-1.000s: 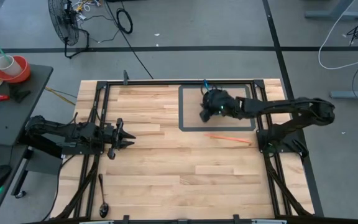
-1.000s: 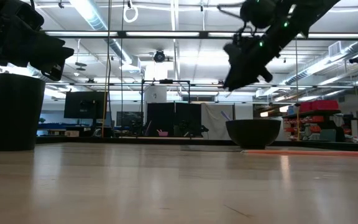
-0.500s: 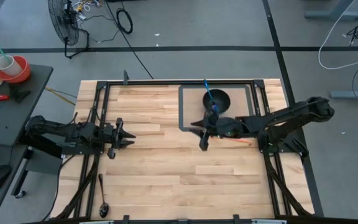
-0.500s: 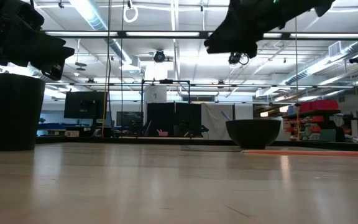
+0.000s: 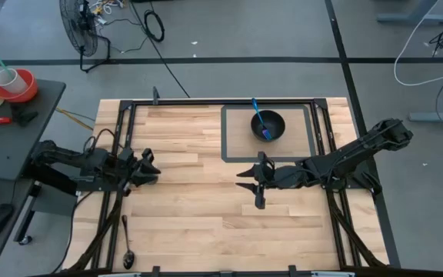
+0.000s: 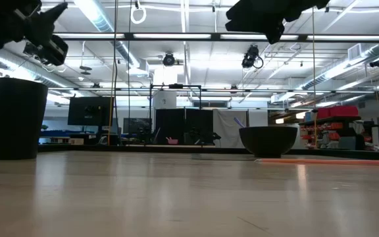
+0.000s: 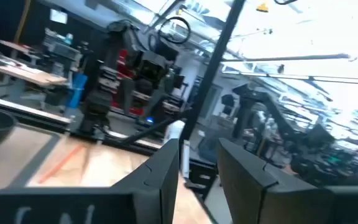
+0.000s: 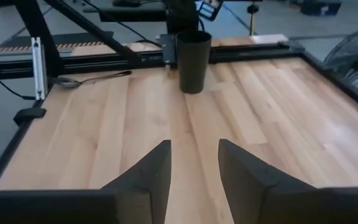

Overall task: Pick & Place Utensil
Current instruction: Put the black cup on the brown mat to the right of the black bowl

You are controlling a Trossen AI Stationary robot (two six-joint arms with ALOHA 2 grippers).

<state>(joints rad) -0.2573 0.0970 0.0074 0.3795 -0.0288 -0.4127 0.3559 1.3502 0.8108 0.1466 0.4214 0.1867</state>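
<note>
A black bowl stands inside the dark-outlined rectangle at the table's far side, with a blue utensil leaning in it. An orange stick lies on the wood near the bowl; in the high view my right arm covers it. A metal spoon lies near the front left corner. A black cup stands upright at the left side. My right gripper hovers open over the table's middle, nothing between its fingers. My left gripper stays at the left, open and empty.
Black frame rails run along the table's left and right sides. Bare wood stretches between my right gripper and the cup. A side table with a red roll and tools stands off the left edge.
My right gripper has swung from over the bowl toward the table's near edge and a little left, rolling as it went; the bowl with the blue utensil now shows uncovered. My left gripper has tipped upward, rolled and risen slightly.
</note>
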